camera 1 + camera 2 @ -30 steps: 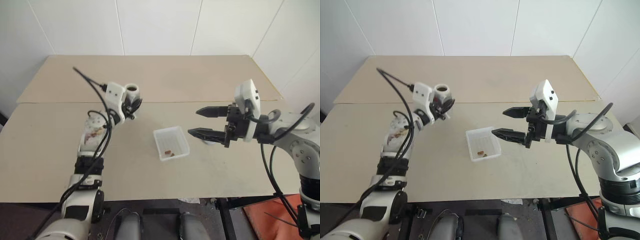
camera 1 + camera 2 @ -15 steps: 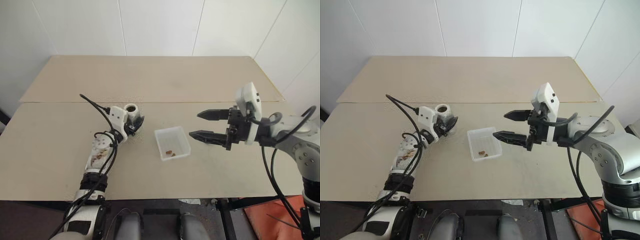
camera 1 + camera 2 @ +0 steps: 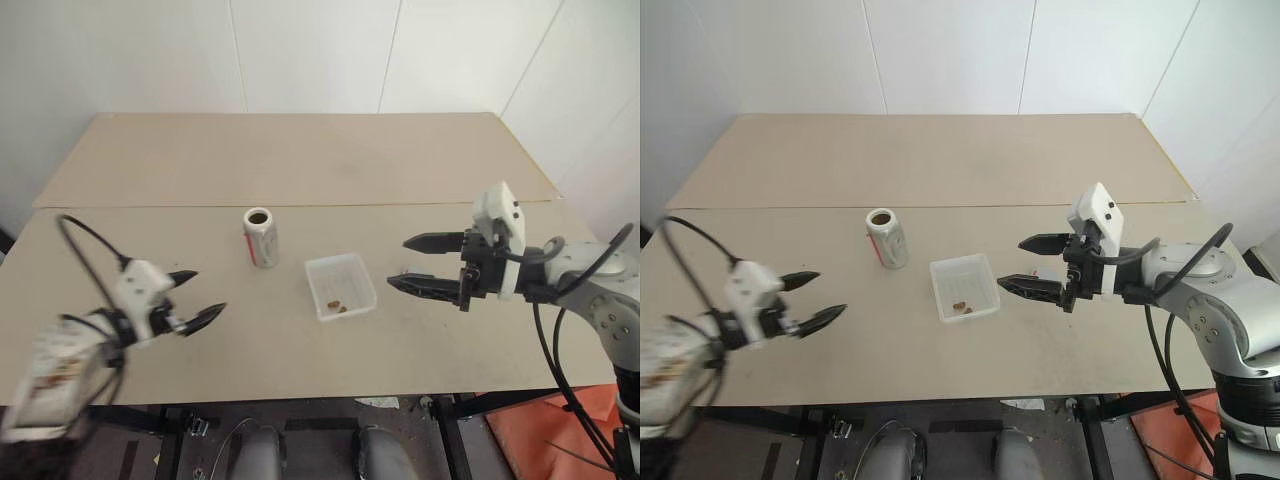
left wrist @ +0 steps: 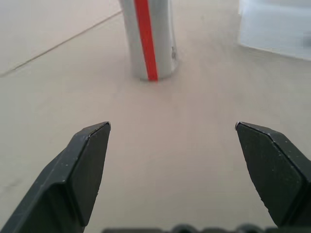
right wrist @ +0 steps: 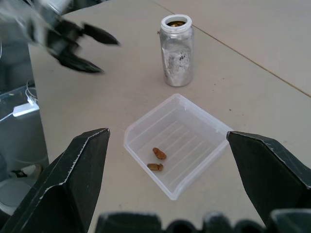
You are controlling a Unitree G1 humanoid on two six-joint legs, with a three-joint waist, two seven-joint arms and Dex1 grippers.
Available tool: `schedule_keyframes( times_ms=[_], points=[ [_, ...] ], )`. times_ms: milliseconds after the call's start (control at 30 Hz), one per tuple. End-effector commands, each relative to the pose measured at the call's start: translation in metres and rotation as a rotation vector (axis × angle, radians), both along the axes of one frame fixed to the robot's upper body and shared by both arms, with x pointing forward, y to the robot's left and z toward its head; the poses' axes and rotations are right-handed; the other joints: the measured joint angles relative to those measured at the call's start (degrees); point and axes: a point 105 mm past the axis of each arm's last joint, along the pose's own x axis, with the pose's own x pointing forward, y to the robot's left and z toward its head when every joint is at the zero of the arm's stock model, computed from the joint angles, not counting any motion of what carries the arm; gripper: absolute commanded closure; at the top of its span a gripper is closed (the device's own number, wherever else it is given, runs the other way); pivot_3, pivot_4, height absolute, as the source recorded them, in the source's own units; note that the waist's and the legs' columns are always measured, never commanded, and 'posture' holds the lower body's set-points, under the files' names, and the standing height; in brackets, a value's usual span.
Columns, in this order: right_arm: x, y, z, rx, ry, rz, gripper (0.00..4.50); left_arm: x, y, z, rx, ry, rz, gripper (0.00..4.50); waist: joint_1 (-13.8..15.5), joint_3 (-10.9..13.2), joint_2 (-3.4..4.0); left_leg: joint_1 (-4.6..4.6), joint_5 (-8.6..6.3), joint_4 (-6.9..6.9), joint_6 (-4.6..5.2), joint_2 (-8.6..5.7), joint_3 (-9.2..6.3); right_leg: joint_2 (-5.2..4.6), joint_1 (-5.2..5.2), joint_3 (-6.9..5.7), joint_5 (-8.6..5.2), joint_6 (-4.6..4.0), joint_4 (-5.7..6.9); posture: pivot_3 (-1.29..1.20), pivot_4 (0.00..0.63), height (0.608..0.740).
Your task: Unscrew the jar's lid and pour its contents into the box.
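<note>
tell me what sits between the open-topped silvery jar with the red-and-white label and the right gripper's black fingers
The translucent white plastic box, two brown bits inside, lies between the silvery jar and the right gripper; seen in both eye views.

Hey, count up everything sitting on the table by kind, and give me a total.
Silvery open jar with red-and-white label: 1
Translucent white plastic box: 1
Small brown bits in the box: 2
Total: 4
</note>
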Motion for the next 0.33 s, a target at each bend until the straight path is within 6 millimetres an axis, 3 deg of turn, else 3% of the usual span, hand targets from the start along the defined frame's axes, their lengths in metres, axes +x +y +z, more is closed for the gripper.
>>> schedule_keyframes(
  times_ms=[33,133,333],
  points=[
    [-0.001,-0.012,0.013,0.001,-0.074,-0.015,0.00,-0.027,0.001,0.056,-0.002,-0.098,-0.193,0.03,0.4,0.0,-0.01,0.01,0.00,0.00,0.00,0.00,0.01,0.00,0.02,0.00,-0.01,0.00,-0.03,0.00,0.150,0.740],
    [-0.003,-0.018,0.009,-0.017,-0.074,-0.009,0.00,-0.037,0.009,0.075,0.014,-0.123,-0.256,0.03,0.5,0.0,-0.01,0.02,0.00,-0.05,0.00,0.01,0.11,0.01,0.03,0.01,-0.01,0.00,-0.12,0.00,0.150,0.740],
    [-0.006,-0.027,0.008,-0.037,-0.076,-0.015,0.00,-0.037,0.014,0.080,0.052,-0.133,-0.275,0.03,-0.1,0.0,-0.01,0.09,0.00,-0.16,0.00,0.10,0.20,0.12,-0.02,0.07,-0.01,-0.03,-0.08,0.00,0.150,0.740]
  ],
)
